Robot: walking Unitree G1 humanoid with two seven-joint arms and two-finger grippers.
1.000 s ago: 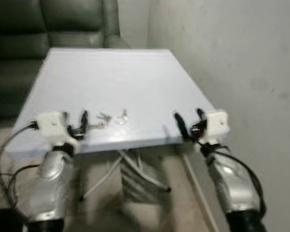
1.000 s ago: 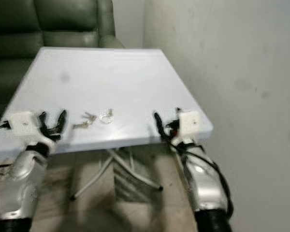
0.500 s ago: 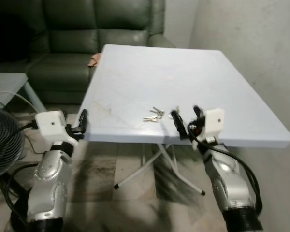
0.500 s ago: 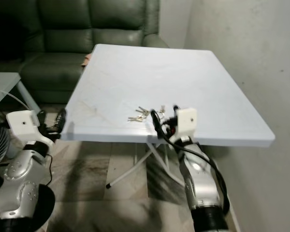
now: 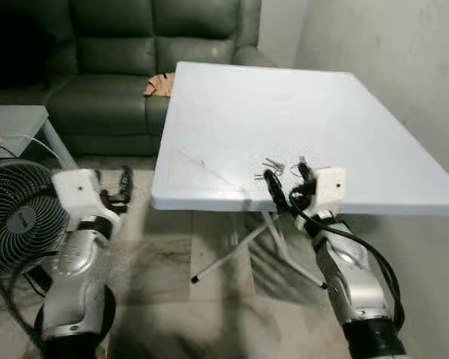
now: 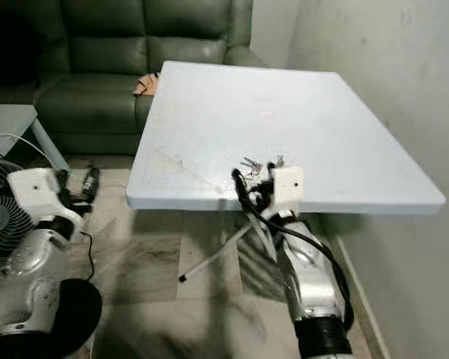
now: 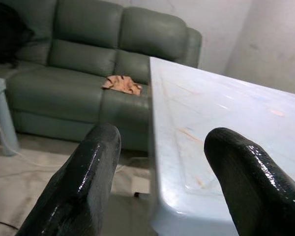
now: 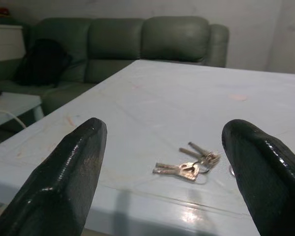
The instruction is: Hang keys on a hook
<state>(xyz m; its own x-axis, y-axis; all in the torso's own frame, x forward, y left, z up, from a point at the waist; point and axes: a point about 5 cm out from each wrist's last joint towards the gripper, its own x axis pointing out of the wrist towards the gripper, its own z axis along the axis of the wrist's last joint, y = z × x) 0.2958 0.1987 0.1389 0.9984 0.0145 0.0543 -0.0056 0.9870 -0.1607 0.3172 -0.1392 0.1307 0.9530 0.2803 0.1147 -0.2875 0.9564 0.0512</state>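
Right pincer (image 5: 288, 183) spread wide at tabletop (image 5: 239, 120) edge, keys (image 8: 187, 164) at 12 o'clock, probably lining up; left pincer (image 5: 114, 187) open, idle.

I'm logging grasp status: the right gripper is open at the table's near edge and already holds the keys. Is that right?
Not quite. The right gripper is open at the near edge of the table, but it holds nothing: the keys lie on the tabletop ahead of it, untouched between its spread fingers. The right wrist view shows this.
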